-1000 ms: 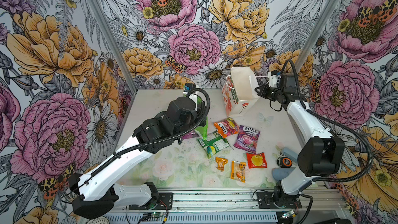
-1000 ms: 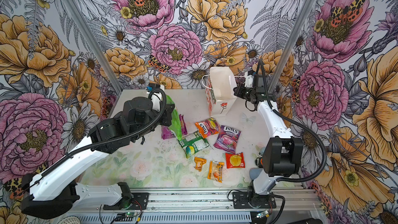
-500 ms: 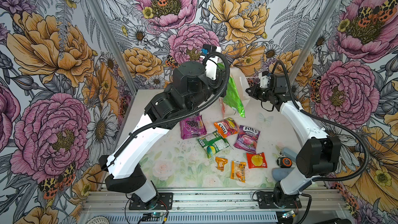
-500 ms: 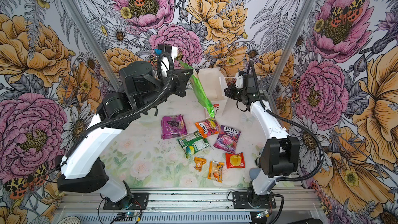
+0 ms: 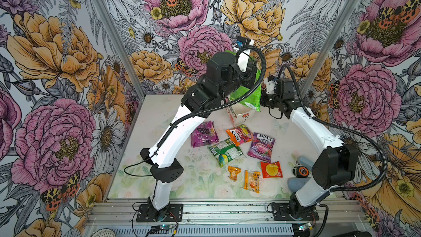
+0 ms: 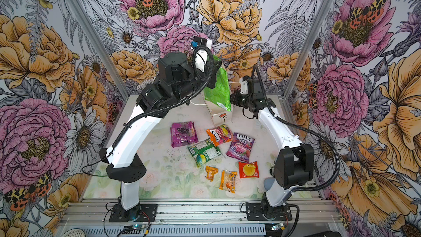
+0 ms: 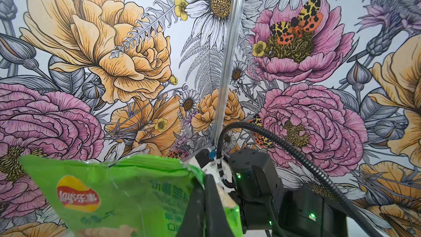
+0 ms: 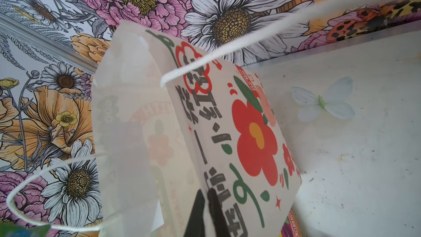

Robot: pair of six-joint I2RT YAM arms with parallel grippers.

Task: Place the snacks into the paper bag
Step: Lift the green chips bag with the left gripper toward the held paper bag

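Observation:
My left gripper (image 7: 205, 178) is shut on an edge of the large green Lay's packet (image 7: 114, 192), which hangs over the mouth of the paper bag (image 5: 241, 116) in both top views (image 6: 217, 90). My right gripper (image 8: 206, 192) is shut on the white bag's rim (image 8: 239, 133) and holds it tilted; a cord handle loops past. On the table lie a purple packet (image 5: 204, 133), an orange Fox's bag (image 5: 239, 134), a purple Fox's bag (image 5: 262, 147), a green-white bag (image 5: 225, 152), two small orange sachets (image 5: 251, 180) and a red one (image 5: 271, 169).
An orange-black tape measure (image 5: 301, 170) and grey-blue cases (image 5: 305, 160) lie at the right by the right arm's base. The left arm arches over the table's back left. Floral walls close in the back and both sides.
The left arm has lifted the green packet off the table and carried it up and right to above the paper bag. The right gripper has kept its hold on the bag and shifted slightly left.

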